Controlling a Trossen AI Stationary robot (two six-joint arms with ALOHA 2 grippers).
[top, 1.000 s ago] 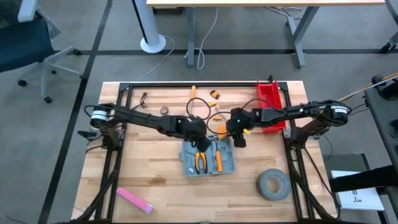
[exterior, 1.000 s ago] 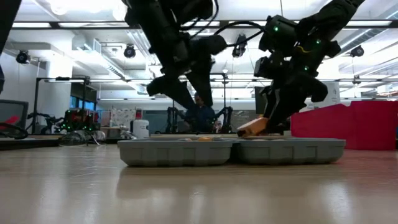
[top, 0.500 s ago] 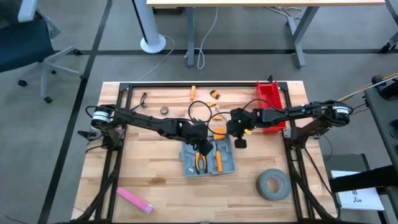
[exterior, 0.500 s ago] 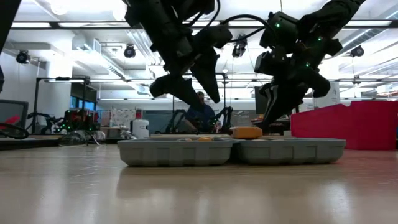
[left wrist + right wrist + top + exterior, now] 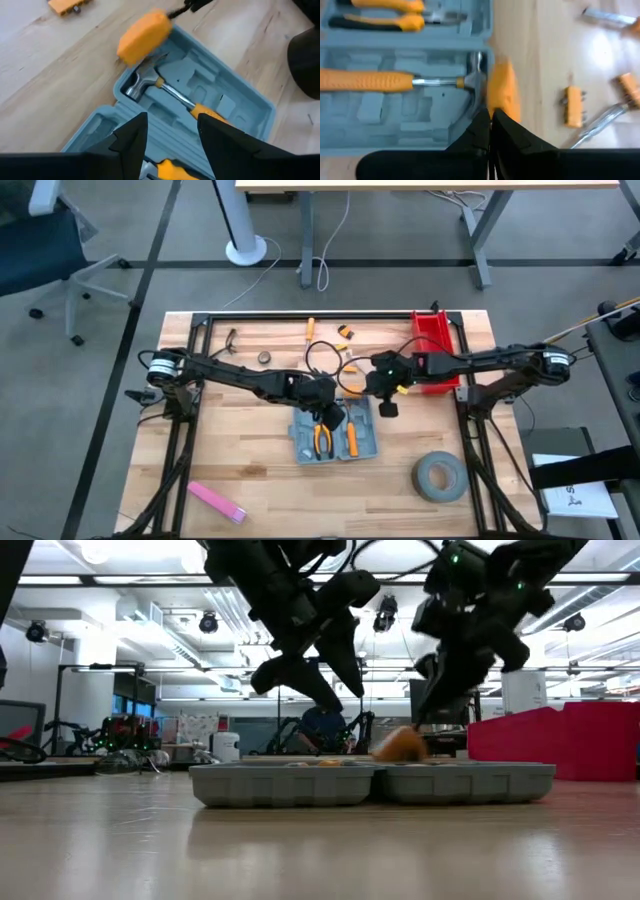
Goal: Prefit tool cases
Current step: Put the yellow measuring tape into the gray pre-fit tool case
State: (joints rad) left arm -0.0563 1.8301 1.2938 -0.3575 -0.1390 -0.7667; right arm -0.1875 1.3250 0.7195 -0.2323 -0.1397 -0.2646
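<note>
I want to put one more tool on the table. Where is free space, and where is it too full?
Free: bare wood between the pink block and the tool case, and left of the case. Crowded: between the case's far edge and the red bin, where both grippers, left and right, hang over loose parts.

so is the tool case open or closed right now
Open. The tool case lies flat with both halves spread; the hammer and pliers show in its recesses.

I can read no text, label, brand or number anywhere here, apart from a large S on the white sheet [image 5: 575, 498] beside my surface.
</note>
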